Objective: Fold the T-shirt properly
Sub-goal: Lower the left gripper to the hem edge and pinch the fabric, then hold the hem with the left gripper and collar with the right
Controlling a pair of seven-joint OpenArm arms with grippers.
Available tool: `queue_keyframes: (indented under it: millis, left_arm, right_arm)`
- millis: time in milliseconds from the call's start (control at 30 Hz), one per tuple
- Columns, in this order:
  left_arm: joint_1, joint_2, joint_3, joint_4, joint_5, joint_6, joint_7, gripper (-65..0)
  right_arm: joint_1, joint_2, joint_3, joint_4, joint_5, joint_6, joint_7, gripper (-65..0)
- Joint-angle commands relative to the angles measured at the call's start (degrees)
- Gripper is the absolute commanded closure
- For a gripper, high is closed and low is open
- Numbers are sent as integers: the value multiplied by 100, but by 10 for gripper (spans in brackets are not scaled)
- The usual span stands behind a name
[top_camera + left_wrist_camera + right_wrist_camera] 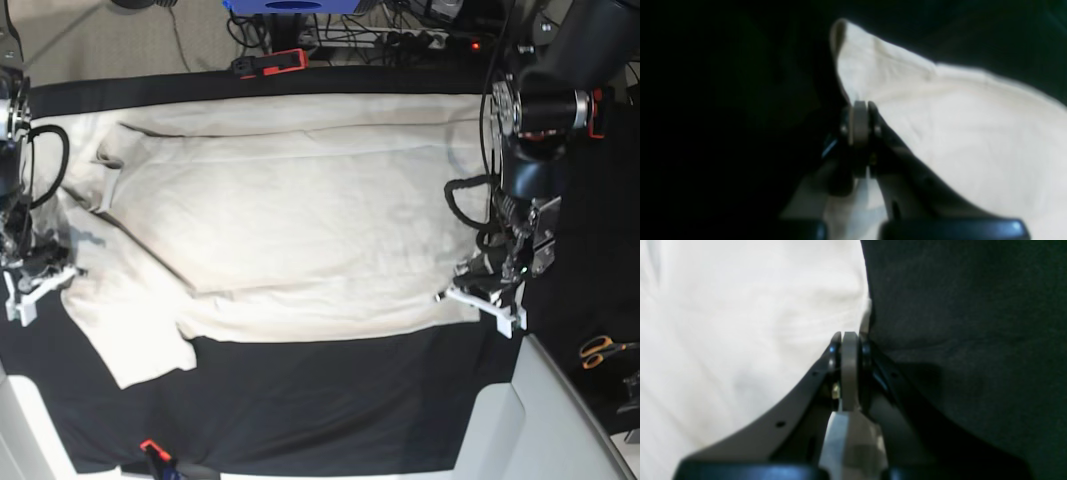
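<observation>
I am working over the black cloth [330,400] that is covering the table, and the T-shirt [300,210] is lying spread across most of it, flat and face up or down I cannot tell, its long edges running side to side in the base view. One sleeve [140,340] is sticking out past the shirt's near edge onto the cloth, toward the base view's left; the other sleeve is lying folded in at the shirt's far left corner.

My left claw [861,110] is sitting at the shirt's near corner on the base view's right, jaws pressed together with cream fabric running up to the tips and beneath them, so I am judging it pinched on the hem. My right claw [850,340] is sitting at the shirt's opposite end, jaws likewise closed, right on the line where shirt meets cloth; a sliver of fabric is showing at the tips, and I am reading that as a grip on the edge.

The shirt is looking light, soft and limp, wrinkling where it lies. I am expecting it to sag and drape between the two holds rather than keep any shape, and thin cotton may be slipping out of a shallow pinch. The hemmed edges and corners, where the fabric is doubled, are looking like the surest places to hold.
</observation>
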Motion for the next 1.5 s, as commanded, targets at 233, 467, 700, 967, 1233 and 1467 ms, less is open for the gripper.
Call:
queue_keyframes:
  millis: [233, 467, 700, 967, 1233, 1467]
  left_arm:
    - [862, -192, -53, 2359, -7, 16, 933, 0]
    - [1477, -263, -62, 2755, 10, 33, 1047, 0]
    - [1565, -342, -62, 2658, 10, 33, 1029, 0]
    - [1565, -412, -71, 2579, 10, 42, 1021, -295]
    - [1609, -438, -765, 2684, -16, 42, 1038, -434]
    - [1301, -412, -1064, 2570, -16, 33, 1038, -434]
  right_arm:
    - [-153, 135, 324, 928, 42, -8, -215, 0]
    - [-171, 99, 333, 1121, 42, -17, -479, 0]
    - [-285, 91, 333, 1112, 33, -17, -479, 0]
    - [-399, 82, 333, 1121, 33, -8, -479, 0]
    - [-408, 91, 316, 1121, 33, 1, -479, 0]
    - [-408, 91, 307, 1121, 24, 1, -479, 0]
